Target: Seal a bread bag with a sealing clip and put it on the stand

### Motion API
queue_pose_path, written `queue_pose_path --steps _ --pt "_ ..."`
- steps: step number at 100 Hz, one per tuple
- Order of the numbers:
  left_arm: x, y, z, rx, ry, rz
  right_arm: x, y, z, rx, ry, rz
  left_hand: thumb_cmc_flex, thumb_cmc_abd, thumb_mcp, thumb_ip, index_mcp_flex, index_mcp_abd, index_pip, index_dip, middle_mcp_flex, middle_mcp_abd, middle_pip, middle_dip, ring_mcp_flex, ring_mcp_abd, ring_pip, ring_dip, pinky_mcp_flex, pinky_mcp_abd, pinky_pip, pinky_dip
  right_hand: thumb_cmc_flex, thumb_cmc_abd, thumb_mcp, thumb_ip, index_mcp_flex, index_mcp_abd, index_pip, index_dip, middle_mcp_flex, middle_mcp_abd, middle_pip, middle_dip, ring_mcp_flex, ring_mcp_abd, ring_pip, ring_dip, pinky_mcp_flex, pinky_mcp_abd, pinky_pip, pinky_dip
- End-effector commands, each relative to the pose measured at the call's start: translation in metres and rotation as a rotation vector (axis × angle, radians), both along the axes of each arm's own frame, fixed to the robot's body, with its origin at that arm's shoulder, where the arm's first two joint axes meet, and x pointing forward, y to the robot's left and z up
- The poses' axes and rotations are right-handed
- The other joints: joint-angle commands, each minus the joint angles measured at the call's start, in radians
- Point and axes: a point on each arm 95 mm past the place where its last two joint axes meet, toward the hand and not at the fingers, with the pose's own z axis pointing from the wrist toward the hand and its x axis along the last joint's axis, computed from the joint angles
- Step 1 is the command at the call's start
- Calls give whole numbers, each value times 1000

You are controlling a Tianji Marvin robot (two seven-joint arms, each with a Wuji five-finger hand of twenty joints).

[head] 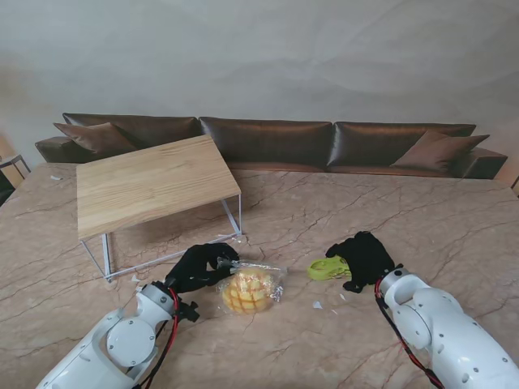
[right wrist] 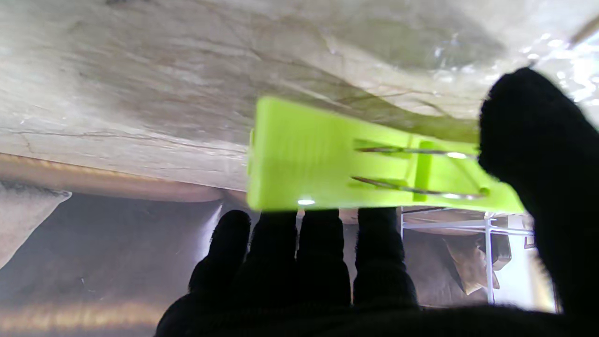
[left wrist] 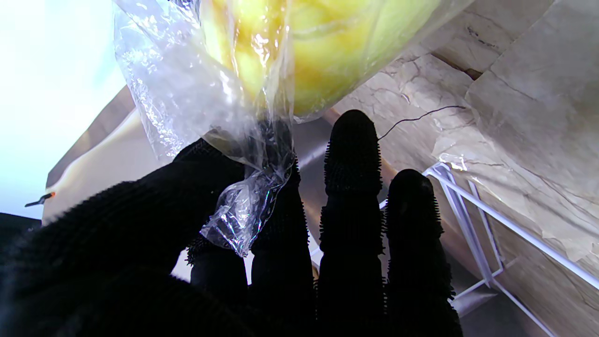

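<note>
A clear bag holding a yellow scored bun [head: 248,291] lies on the marble table in front of me. My left hand [head: 199,267], in a black glove, is shut on the bag's gathered neck [left wrist: 250,187] at the bun's left side, pinched between thumb and fingers. The bun [left wrist: 299,51] hangs close past the fingertips in the left wrist view. My right hand [head: 363,258] is open around a lime green sealing clip [head: 328,268], which sticks out toward the bag. The right wrist view has the clip [right wrist: 355,164] between the thumb and the fingers [right wrist: 323,252]. A gap of table separates clip and bag.
A wooden-topped stand with a white wire frame [head: 150,186] sits at the far left of the table; its legs [left wrist: 486,220] are close behind my left hand. A brown sofa [head: 268,142] runs along the far wall. Small white scraps [head: 318,305] lie near the bag.
</note>
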Motion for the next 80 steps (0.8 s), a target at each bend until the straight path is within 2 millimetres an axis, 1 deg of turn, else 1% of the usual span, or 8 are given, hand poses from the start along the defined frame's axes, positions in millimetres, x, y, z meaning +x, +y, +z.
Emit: queue_pose_path --steps 1,23,47,61,65,68,75,80 --pt "-2 -3 0 -8 5 -4 -3 0 -10 -16 37 8 31 38 2 -1 12 -104 90 6 23 -68 39 1 3 -24 -2 -7 -10 -18 22 20 14 8 10 -9 27 -21 3 -11 54 -10 -5 -2 21 -25 -15 -12 -19 8 15 10" --pt "-2 -3 -2 -14 15 -5 3 3 -16 -35 49 11 32 41 1 -1 10 -103 90 5 22 -68 39 0 2 -24 -2 -6 -11 -16 23 21 88 69 16 7 38 -39 12 -2 113 -3 16 11 61 12 30 15 -25 75 127 65" --pt "-2 -2 -2 -13 19 -3 13 9 -20 -35 38 4 34 40 1 0 11 -101 91 3 20 -68 39 -1 1 -23 -2 -6 -13 -17 21 22 158 157 8 32 69 -44 28 10 220 -40 222 97 192 50 188 190 32 121 263 235" --pt "-2 -2 -3 -12 21 -1 19 11 -20 -41 30 -10 33 39 1 0 10 -101 91 1 20 -66 38 -1 -2 -24 -4 -7 -13 -17 21 22 181 217 16 44 136 -13 29 12 289 -58 375 170 256 54 264 268 81 133 299 288" --pt "-2 -1 -3 -12 22 -1 20 11 -21 -40 35 -16 33 40 1 0 11 -101 92 1 20 -66 38 -1 -2 -24 -4 -7 -13 -17 21 22 210 206 5 -61 178 -19 38 18 327 -59 405 224 274 54 299 302 93 136 307 301" --pt "-2 -1 -3 -12 22 -1 22 11 -21 -39 36 -19 33 40 1 0 9 -100 91 0 20 -67 39 -1 -3 -24 -5 -7 -13 -17 20 22 221 198 0 -103 214 -30 46 23 357 -64 425 274 290 56 332 331 105 142 314 308" --pt "-2 0 -3 -13 25 -1 23 12 -23 -31 40 -26 34 40 1 0 9 -100 91 0 19 -67 38 -2 -4 -24 -6 -8 -14 -17 19 22 222 183 -17 -135 310 -82 75 36 414 -81 476 381 318 56 399 390 123 151 330 319" --pt "-2 0 -4 -14 26 0 24 12 -23 -25 42 -30 34 39 1 -1 9 -100 91 -1 19 -68 38 -2 -3 -25 -6 -8 -14 -17 18 22 216 180 -23 -141 357 -164 195 -111 448 -94 500 460 333 56 441 452 136 158 343 333"
